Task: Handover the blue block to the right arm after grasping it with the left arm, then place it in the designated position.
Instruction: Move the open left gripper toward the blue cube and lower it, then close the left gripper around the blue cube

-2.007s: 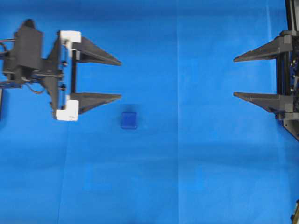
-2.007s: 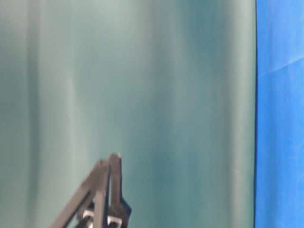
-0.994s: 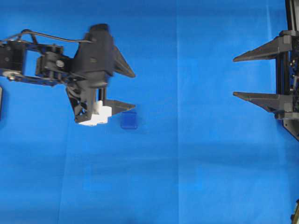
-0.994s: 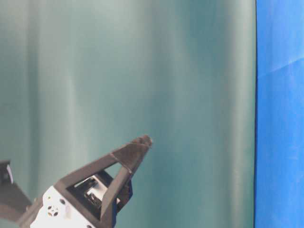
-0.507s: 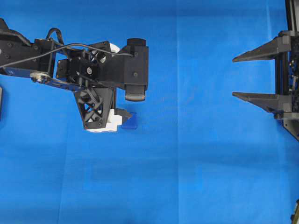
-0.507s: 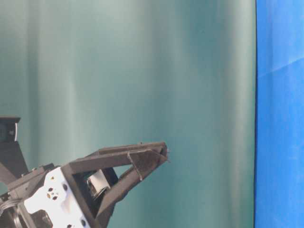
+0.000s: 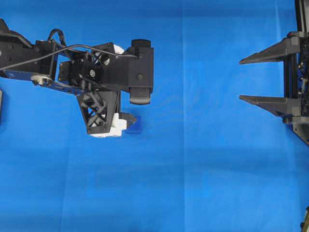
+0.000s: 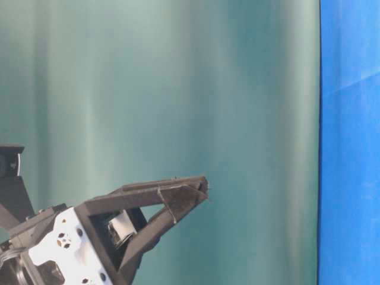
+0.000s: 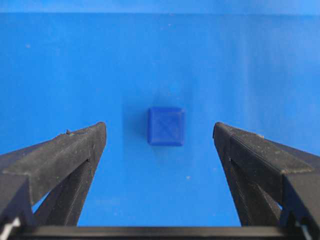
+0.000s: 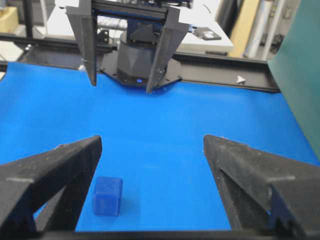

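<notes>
Block (image 9: 166,126) is sitting on the blue sheet (image 7: 193,183), left of centre, as the left gripper (image 9: 160,137) is pointing down over it, jaws spread wide and holding nothing. Right gripper (image 7: 244,79) is waiting at the right edge, jaws also wide and holding nothing.

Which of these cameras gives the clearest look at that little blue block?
The left wrist view: the blue block sits whole and centred between the open left hand. Overhead, that hand hides part of it. The right wrist view shows it small, low left. The table-level view misses it.
</notes>
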Controlling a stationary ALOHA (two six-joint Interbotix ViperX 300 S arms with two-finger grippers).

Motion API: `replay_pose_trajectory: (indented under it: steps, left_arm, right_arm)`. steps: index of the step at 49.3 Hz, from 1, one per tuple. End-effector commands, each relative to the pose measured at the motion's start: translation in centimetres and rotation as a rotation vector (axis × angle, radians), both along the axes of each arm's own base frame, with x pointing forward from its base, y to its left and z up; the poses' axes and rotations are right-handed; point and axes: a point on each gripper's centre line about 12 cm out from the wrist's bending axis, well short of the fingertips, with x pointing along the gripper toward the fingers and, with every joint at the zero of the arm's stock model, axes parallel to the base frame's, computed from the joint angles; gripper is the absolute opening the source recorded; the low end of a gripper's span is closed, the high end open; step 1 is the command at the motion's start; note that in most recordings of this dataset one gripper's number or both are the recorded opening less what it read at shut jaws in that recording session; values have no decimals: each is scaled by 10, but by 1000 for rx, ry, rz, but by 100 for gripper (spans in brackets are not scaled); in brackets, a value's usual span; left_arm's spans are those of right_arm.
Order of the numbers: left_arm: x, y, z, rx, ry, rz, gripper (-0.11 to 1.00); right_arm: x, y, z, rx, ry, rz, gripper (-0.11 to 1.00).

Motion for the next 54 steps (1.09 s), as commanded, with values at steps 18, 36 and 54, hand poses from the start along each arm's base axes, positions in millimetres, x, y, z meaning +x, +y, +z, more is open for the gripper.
replay_pose_trajectory:
  steps: [18, 36, 54]
  left_arm:
    - [-1, -1, 13, -3, -38, 3, 92]
    - [3, -1, -3, -3, -26, 2, 92]
    - [4, -1, -68, -4, -31, 2, 92]
  right_arm:
    - [3, 0, 11, 1, -26, -2, 96]
    - [3, 0, 10, 1, -15, -2, 96]
    - [5, 0, 7, 1, -6, 0, 96]
